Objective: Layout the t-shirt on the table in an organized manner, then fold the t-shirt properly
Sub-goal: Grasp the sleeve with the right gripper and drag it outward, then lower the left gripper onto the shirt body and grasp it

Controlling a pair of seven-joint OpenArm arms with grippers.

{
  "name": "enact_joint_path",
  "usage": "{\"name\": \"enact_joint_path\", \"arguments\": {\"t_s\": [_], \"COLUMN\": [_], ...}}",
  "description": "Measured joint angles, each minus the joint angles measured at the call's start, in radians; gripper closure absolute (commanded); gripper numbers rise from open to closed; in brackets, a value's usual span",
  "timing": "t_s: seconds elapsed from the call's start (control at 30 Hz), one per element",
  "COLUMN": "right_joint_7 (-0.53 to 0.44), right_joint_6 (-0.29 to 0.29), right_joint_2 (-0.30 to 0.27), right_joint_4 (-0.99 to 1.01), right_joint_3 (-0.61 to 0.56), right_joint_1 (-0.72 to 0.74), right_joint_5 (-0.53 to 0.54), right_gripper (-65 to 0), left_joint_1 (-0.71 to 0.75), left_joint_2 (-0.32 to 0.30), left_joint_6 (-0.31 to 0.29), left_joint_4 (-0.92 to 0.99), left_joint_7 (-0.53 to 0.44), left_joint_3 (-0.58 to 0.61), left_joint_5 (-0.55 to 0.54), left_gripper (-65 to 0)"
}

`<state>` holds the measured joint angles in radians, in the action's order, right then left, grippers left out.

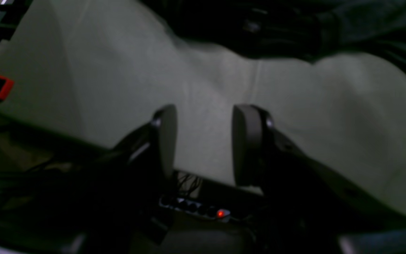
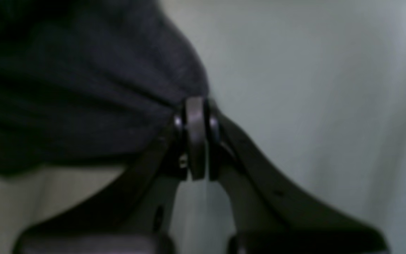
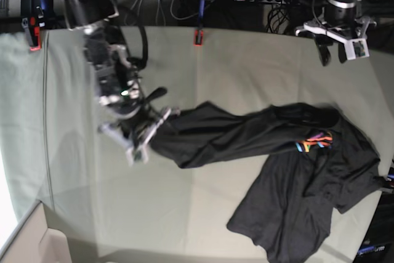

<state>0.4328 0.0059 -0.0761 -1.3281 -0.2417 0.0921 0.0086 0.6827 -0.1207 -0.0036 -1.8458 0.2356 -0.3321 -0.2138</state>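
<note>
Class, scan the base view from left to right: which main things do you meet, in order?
Right gripper pinching the t-shirt's end → stretched t-shirt → multicolour graphic → left gripper, held above the table.

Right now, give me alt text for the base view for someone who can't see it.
A black t-shirt lies crumpled on a pale green table, one end stretched toward the right tool, which pinches it. The left tool hovers open near the far edge, holding nothing.

T-shirt [image 3: 271, 152]: lower hem cut off at the base view's bottom edge, right sleeve tip just short of its right edge, multicolour graphic [image 3: 314, 140] too small to read, cloth in the right wrist view soft with blur and running off that view's left edge.
</note>
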Motion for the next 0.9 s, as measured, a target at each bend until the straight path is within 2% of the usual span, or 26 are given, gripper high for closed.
{"name": "enact_joint_path", "arguments": {"t_s": [0.17, 0.3, 0.43, 0.63, 0.7, 0.8, 0.87, 0.9], "right_joint_7": [0.03, 0.046, 0.033, 0.038, 0.016, 0.039, 0.032, 0.034], "right_joint_6": [0.003, 0.005, 0.005, 0.006, 0.006, 0.008, 0.041, 0.085], "right_joint_2": [-0.038, -0.051, -0.116, -0.18, -0.194, -0.216, -0.225, -0.23], "right_joint_4": [-0.224, -0.271, -0.273, -0.272, -0.25, -0.189, -0.144, -0.126], "right_joint_3": [0.164, 0.346, 0.451, 0.514, 0.539, 0.556, 0.556, 0.556], "right_joint_1": [-0.08, -0.14, -0.143, -0.148, -0.136, -0.114, -0.102, -0.098], "right_joint_5": [0.005, -0.001, 0.0, 0.006, 0.008, -0.001, 0.0, -0.002], "right_gripper": [0.0, 0.0, 0.0, 0.0, 0.0, 0.0, -0.6, -3.1], "left_joint_1": [-0.012, -0.013, -0.017, -0.043, -0.04, -0.041, -0.041, -0.04], "left_joint_2": [-0.005, -0.001, -0.001, 0.003, 0.016, 0.029, 0.03, 0.031], "left_joint_6": [-0.003, -0.001, 0.0, 0.0, 0.0, 0.0, 0.0, 0.0], "left_joint_4": [-0.01, -0.051, -0.068, -0.068, -0.068, -0.068, -0.067, -0.067], "left_joint_7": [0.0, -0.001, -0.003, -0.003, -0.003, 0.0, 0.0, 0.0], "left_joint_3": [0.0, 0.001, 0.003, 0.003, 0.002, 0.003, 0.003, 0.004], "left_joint_5": [-0.001, -0.001, -0.001, 0.0, 0.0, 0.0, 0.0, 0.0], "left_gripper": [-25.2, -25.2, -25.2, -25.2, -25.2, -25.3, -27.1, -29.3]}}
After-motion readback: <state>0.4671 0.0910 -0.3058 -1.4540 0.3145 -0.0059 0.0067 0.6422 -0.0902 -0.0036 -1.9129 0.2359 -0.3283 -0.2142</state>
